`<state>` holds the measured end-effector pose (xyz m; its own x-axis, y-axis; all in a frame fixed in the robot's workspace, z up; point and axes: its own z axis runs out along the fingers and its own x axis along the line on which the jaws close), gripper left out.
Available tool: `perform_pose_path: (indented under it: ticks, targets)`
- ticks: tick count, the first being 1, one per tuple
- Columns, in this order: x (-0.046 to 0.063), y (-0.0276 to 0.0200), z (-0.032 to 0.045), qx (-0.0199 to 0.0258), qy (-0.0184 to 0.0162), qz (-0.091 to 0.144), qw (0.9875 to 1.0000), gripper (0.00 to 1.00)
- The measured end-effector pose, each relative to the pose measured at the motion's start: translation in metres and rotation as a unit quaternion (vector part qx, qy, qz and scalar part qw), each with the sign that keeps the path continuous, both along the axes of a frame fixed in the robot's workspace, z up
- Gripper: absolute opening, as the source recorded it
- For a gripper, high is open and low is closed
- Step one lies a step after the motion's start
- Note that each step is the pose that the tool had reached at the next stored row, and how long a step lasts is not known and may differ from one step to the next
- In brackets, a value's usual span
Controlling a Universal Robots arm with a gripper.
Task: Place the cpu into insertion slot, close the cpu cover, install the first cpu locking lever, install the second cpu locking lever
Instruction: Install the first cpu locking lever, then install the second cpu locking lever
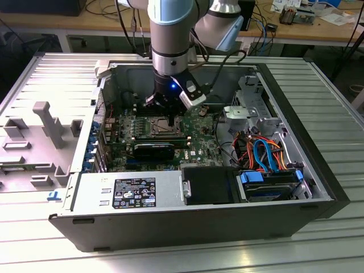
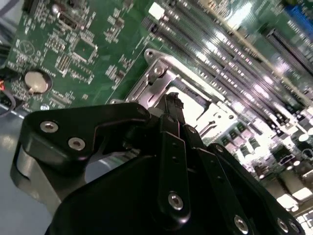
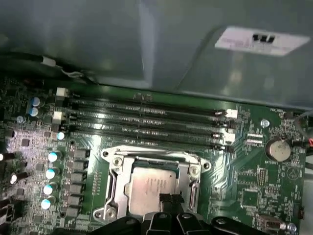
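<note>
The cpu (image 3: 149,186) lies flat in the insertion slot (image 3: 190,196) on the green motherboard, its dull silver top facing up. The cpu cover (image 3: 115,182) lies flat around it as a silvery frame, and the chip shows through its opening. My gripper (image 3: 171,198) hangs just over the chip's edge with its dark fingertips pressed together and nothing visible between them. In the second wrist view the fingertips (image 2: 171,104) stand just above the cover's corner (image 2: 159,71). In the exterior view the gripper (image 1: 170,115) is low over the slot (image 1: 160,126) inside the open case.
Memory slots (image 3: 146,122) run beside the socket, and a coin battery (image 3: 277,150) sits past its corner. A black heatsink block (image 1: 154,151), power supply (image 1: 133,193), drive bay (image 1: 267,185) and orange and blue cables (image 1: 260,149) crowd the case. The case walls (image 1: 296,122) enclose the board.
</note>
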<state>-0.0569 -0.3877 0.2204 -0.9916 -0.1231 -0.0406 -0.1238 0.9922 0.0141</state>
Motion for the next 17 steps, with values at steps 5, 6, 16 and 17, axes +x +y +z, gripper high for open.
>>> perform_pose_path:
  ticks: [5, 6, 16, 17]
  targets:
    - [0.0, -0.001, 0.0142, 0.0, 0.0, 0.0, 1.0, 0.11]
    - [0.0, -0.0009, 0.0147, 0.0, 0.0, 0.0, 1.0, 0.11]
    - [0.0, -0.0009, 0.0149, 0.0005, 0.0, 0.0, 1.0, 0.11]
    - [0.0, -0.0009, 0.0148, 0.0005, 0.0, 0.0, 1.0, 0.11]
